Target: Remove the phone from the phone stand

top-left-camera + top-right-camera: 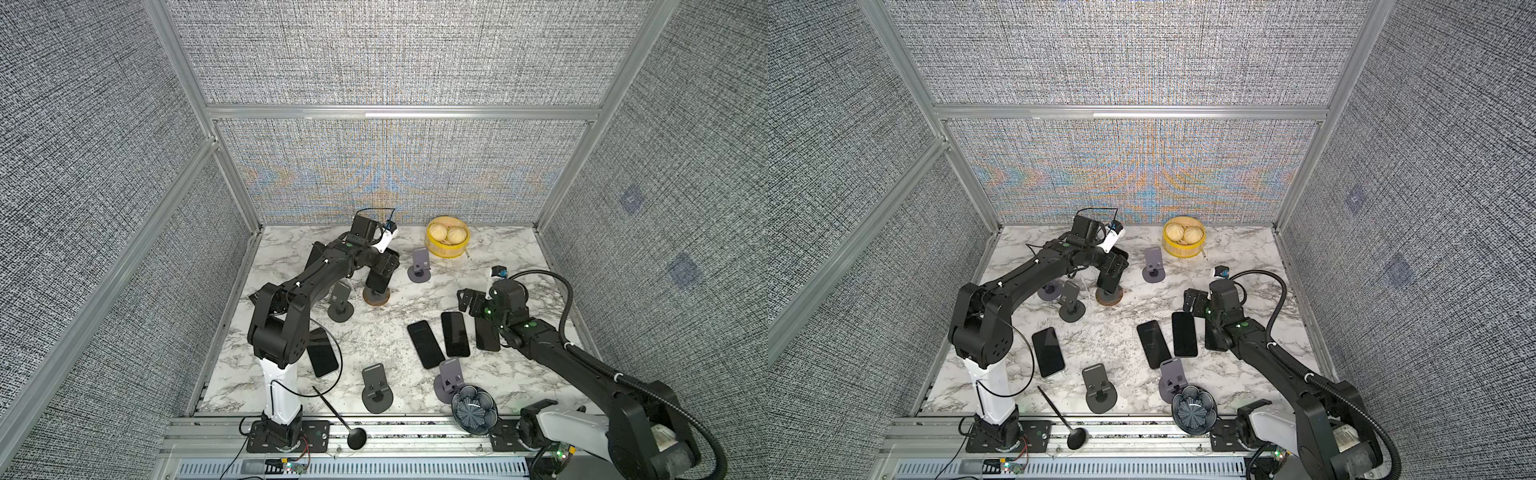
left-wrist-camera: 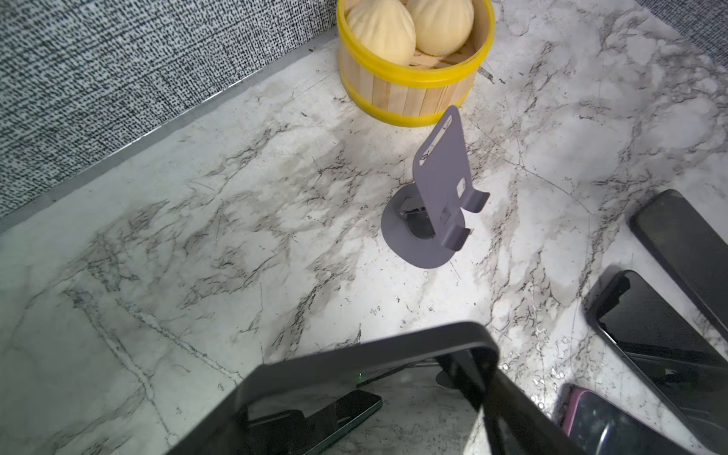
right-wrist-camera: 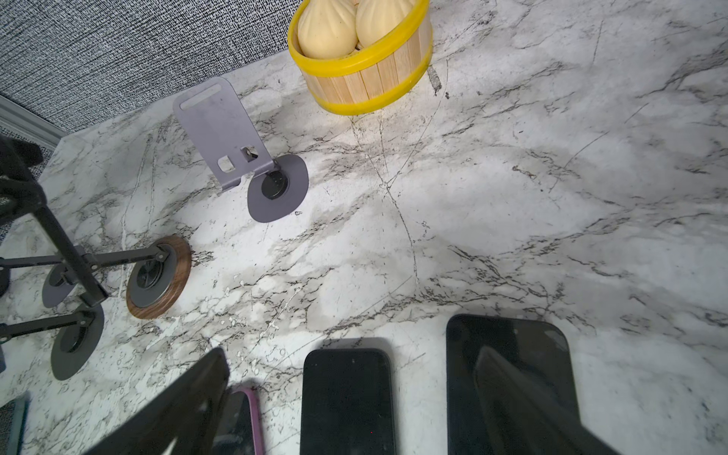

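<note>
— How far along is this?

— Nearly finished, I'd judge. Four loose phones [image 1: 455,334] lie flat on the marble tabletop [image 1: 374,332], and every grey stand [image 2: 441,177] but the one behind the left arm is empty.

— What's left, then?

— Two phones [image 2: 374,346], one on the stand behind the left arm and one on the wood-based stand [image 3: 157,275]. Neither has been lifted off. In the right wrist view, the wood-based stand's arm seems to carry its phone above the round base.

— Where is that phone from the left gripper [image 1: 381,269]?

— Right at the fingers. Its top edge runs across just ahead of them, and one finger [image 2: 508,409] lies against its corner or just beside it. I can't make out the other finger, so I cannot tell whether they pinch the phone or stand spread around it.

— And the right gripper [image 3: 352,358]?

— Its fingers are spread wide and hold nothing. Three of the loose phones lie beneath it: one between the fingers and one under each finger. The pink-cased phone [image 3: 252,413] is under the finger nearer the wood-based stand.

— So the remaining work?

— As I read it, get a firm hold on the phone on the wood-based stand, raise it clear of its cradle and lay it down near the others, then do the same with the one behind the left arm.
</note>
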